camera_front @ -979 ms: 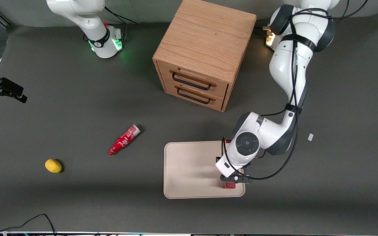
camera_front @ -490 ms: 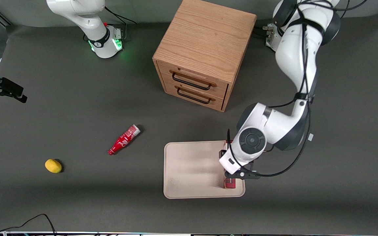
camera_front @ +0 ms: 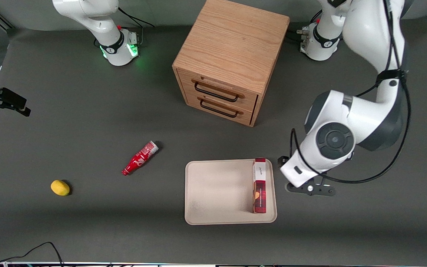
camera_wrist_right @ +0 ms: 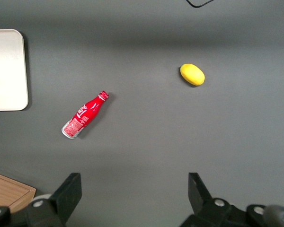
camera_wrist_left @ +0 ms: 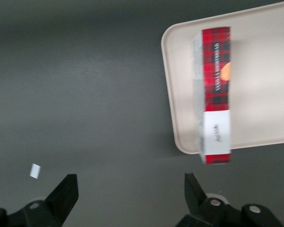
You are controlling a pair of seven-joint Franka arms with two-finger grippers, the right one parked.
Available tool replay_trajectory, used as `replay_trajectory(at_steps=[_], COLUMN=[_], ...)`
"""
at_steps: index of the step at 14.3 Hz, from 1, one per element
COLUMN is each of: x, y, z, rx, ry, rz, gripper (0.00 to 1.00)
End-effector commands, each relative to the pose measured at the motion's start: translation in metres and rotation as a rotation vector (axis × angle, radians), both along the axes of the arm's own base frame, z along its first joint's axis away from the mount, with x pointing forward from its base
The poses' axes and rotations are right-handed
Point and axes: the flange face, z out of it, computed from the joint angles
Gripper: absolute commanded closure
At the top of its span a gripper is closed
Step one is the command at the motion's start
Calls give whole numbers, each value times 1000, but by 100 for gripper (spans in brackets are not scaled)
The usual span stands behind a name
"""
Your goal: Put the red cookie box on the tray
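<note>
— Progress first: how is the job looking?

— Judging by how things are lying, the placing itself is looking done. The red cookie box (camera_front: 259, 185) is resting on its long narrow side on the tray (camera_front: 217, 193), along the edge nearest the working arm, its white-panelled end farthest from the front camera. The gripper (camera_front: 310, 188) is hanging over bare desk (camera_front: 87, 111) just beside the tray, toward the working arm's end, apart from the box. In the wrist view its fingers (camera_wrist_left: 61, 198) are standing spread wide, holding nothing.

— Anything left?

— Little, I'm thinking; perhaps only parking the arm.

— What is hard to make out?

— The box's white end is sitting right at the tray's rim, and in the wrist view it is appearing to poke past it; whether it is overhanging or only leaning that way in perspective, I cannot tell. The arm's bulk is covering most of the gripper in the front view. The small white scrap (camera_wrist_left: 35, 170) on the desk is too tiny to name.
</note>
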Motion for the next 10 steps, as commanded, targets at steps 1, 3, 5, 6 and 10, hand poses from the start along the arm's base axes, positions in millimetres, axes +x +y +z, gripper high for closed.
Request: replay_trajectory(at_steps=[1,3,5,6,10], x=[-44,-59,-76,-82,-97], y=[53,84,104,118,157], z=[4,12,21,26,23], rx=[42,58,66,66,23], ry=[-9,-12,-5,-7,-61], rz=[-55,-59,-62,-78,-72], gripper=[0,0,0,0,0])
